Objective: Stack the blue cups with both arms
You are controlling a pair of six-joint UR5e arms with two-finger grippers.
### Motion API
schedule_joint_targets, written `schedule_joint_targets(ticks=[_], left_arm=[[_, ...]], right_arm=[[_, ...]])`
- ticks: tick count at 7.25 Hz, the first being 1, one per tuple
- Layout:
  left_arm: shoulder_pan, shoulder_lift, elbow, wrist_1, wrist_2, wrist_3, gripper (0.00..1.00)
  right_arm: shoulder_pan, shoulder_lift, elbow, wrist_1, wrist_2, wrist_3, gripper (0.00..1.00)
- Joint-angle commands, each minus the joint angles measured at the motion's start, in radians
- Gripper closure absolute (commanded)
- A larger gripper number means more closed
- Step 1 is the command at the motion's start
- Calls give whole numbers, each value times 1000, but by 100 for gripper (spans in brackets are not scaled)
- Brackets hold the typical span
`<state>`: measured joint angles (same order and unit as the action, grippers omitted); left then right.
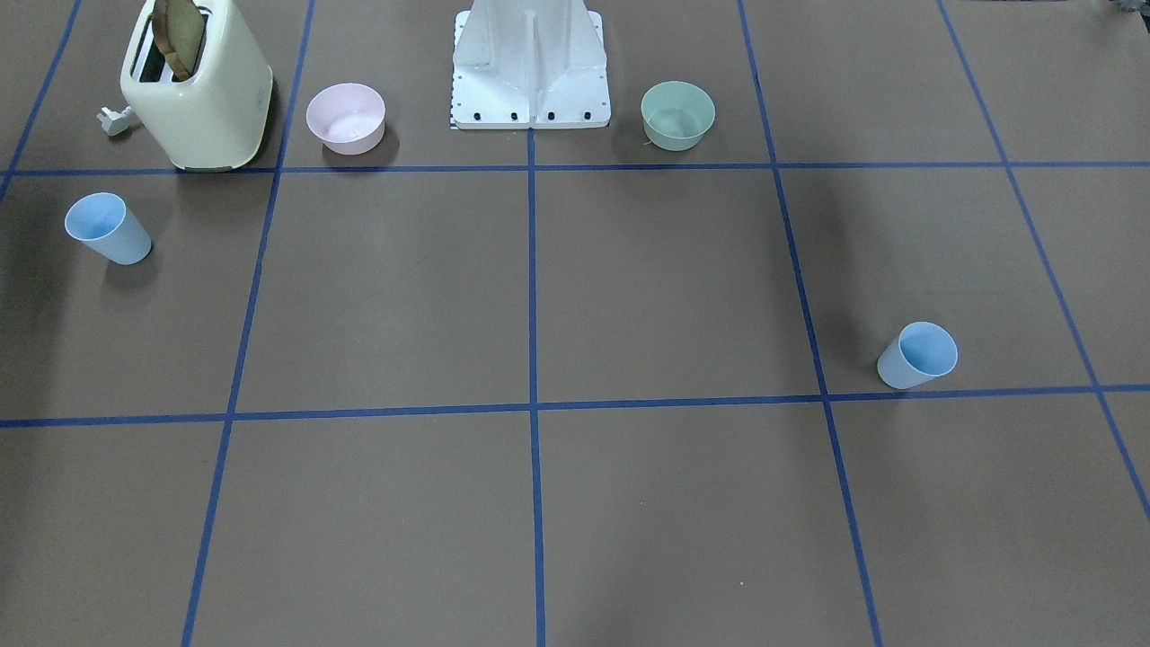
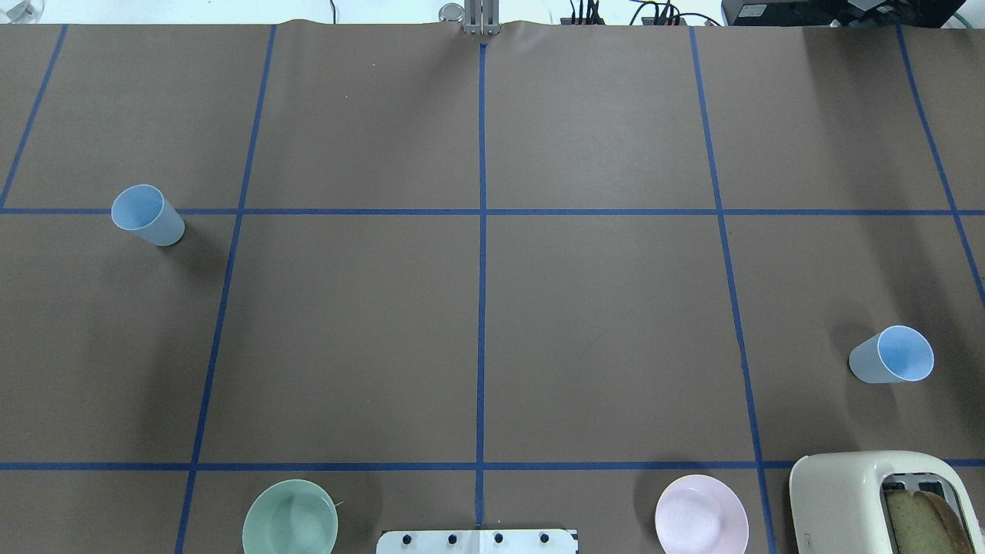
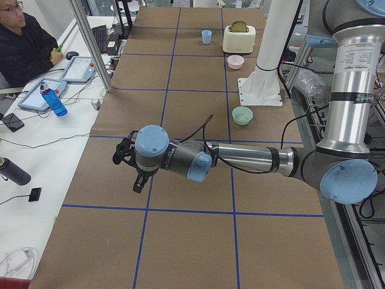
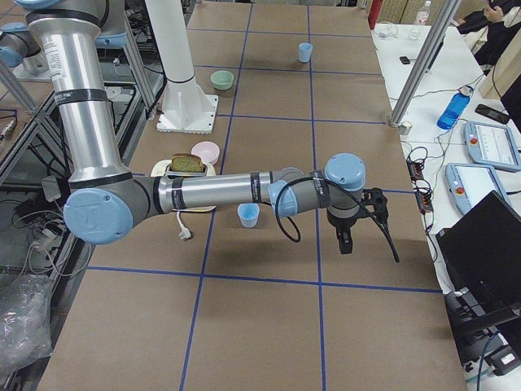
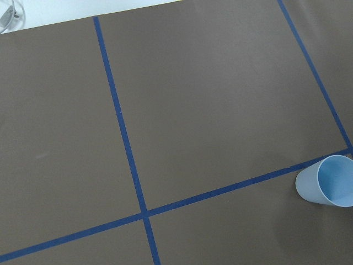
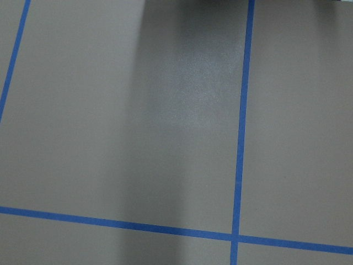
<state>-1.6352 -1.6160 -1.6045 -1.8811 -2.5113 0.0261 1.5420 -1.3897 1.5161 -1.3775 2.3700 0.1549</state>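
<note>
Two pale blue cups stand upright and far apart on the brown table. One cup (image 2: pixel 146 215) is on my left side, also in the front view (image 1: pixel 916 355) and at the left wrist view's right edge (image 5: pixel 325 181). The other cup (image 2: pixel 893 354) is on my right side near the toaster, also in the front view (image 1: pixel 108 229). My left gripper (image 3: pixel 135 174) and right gripper (image 4: pixel 350 228) show only in the side views, each held above the table with nothing visibly in it. Both are open. The right wrist view shows only table.
A cream toaster (image 2: pixel 877 500) with bread in it stands at the near right. A pink bowl (image 2: pixel 700 523) and a mint-green bowl (image 2: pixel 290 527) flank the white base (image 2: pixel 477 541). An operator (image 3: pixel 24 42) sits at a side desk.
</note>
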Motion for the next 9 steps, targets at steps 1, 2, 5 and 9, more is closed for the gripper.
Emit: schedule_joint_targets(ticks=[1,2,5,9], left_arm=[[0,4,-8,-3,0,0,2],[0,4,-9,-3,0,0,2],[18,-1,-14,-6,0,-18,2],[295,-128,-11,-7,120,-237,2]], right_arm=[[0,0,-1,2,0,0,0],[-3,1,3,3,0,0,0],[-28,-35,9,3,-18,5,0],[-147,-300,148,315,20,245,0]])
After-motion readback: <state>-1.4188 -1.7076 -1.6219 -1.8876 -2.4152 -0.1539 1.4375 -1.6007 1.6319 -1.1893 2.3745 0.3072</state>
